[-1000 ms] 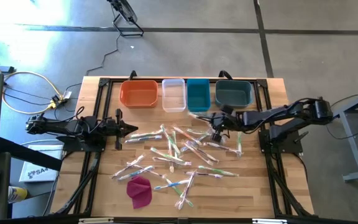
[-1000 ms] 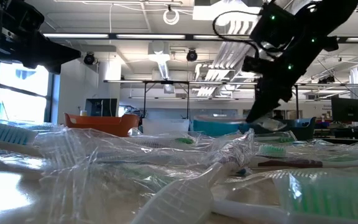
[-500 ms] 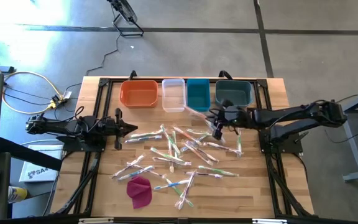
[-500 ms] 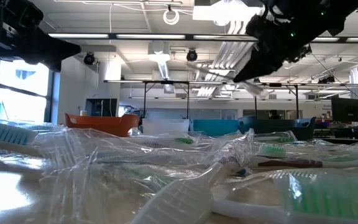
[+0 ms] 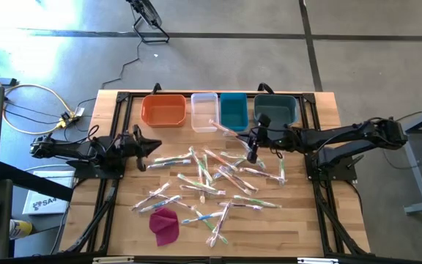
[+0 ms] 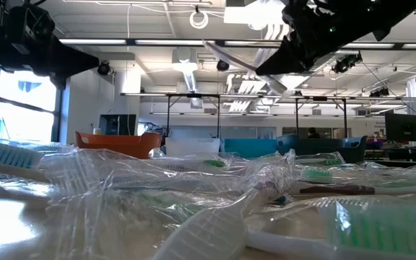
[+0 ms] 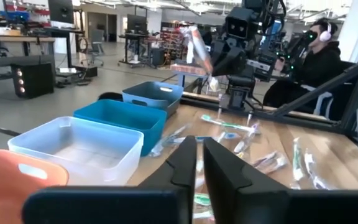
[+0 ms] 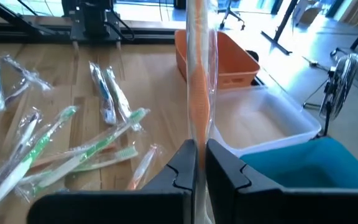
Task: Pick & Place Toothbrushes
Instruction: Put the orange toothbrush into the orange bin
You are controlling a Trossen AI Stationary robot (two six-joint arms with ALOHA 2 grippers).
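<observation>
Several toothbrushes (image 5: 211, 172) in clear wrappers lie scattered across the middle of the wooden table. My right gripper (image 5: 253, 149) hangs above the pile's far right part, shut on one orange-handled toothbrush (image 8: 197, 81). That toothbrush reaches toward the clear bin (image 5: 204, 111). My left gripper (image 5: 154, 145) waits level at the pile's left side, fingers close together with nothing between them; it also shows in its own wrist view (image 7: 199, 162). My right gripper pinches the wrapped toothbrush near its middle (image 8: 197, 140) between its two fingers, which point toward the table's left, slightly down. The rest sticks out ahead of the fingertips and back beneath the gripper. It slants up toward the far left (image 6: 226, 58), lifted clear of the table and the pile.
A row of bins stands along the far edge: orange (image 5: 163, 110), clear, teal (image 5: 234, 111) and dark grey-blue (image 5: 275, 110). A magenta cloth lump (image 5: 165, 224) lies near the front left. A person sits beyond the table's right side (image 7: 309, 56).
My right gripper has risen from the pile and tipped from pointing steeply down to a shallower downward slant. It has carried one toothbrush up clear of the others, and the toothbrush's free end has swung toward the bins. My left gripper has rolled a little in place.
</observation>
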